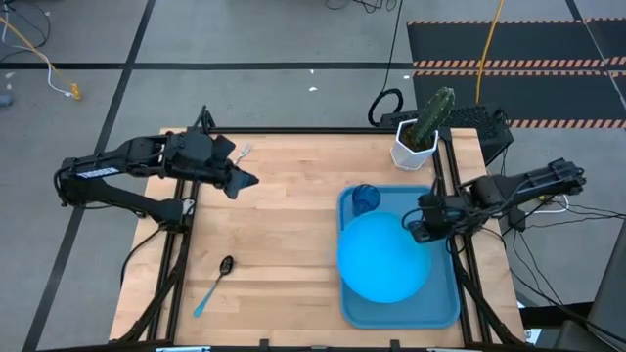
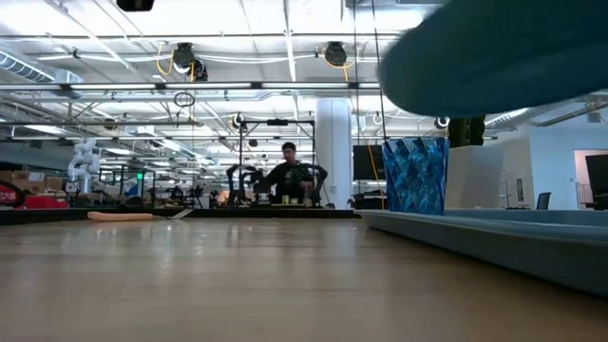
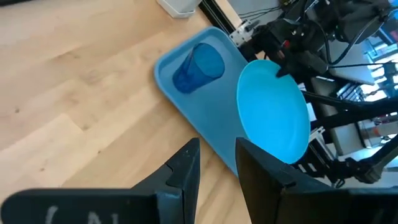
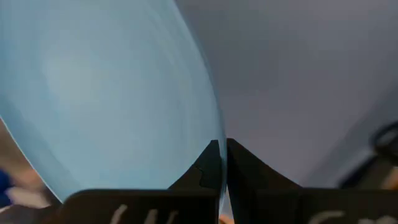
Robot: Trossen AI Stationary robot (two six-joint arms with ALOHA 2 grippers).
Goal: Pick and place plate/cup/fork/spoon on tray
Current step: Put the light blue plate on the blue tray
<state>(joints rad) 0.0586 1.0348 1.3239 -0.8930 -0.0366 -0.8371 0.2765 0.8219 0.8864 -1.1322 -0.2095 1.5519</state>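
The sky-blue plate hangs over the blue tray at the table's right, held by my right gripper. It also shows in the low view and the left wrist view. The dark-blue cup stands upright on the tray's far left corner. The spoon lies flat on the table near the front left. Pale tines of the fork peek out beside my left arm; its pinkish handle shows in the low view. My left gripper is open and empty above the table's far left. My right gripper pinches the plate's rim between its two fingers, at the plate's far right edge. The fingers come from the table's right side, one on each face of the plate. The plate is lifted clear of the tray and tilted.
A white pot with a cactus stands just beyond the tray's far edge. Bare wood lies between the spoon and the tray. A person sits far off in the room beyond the table.
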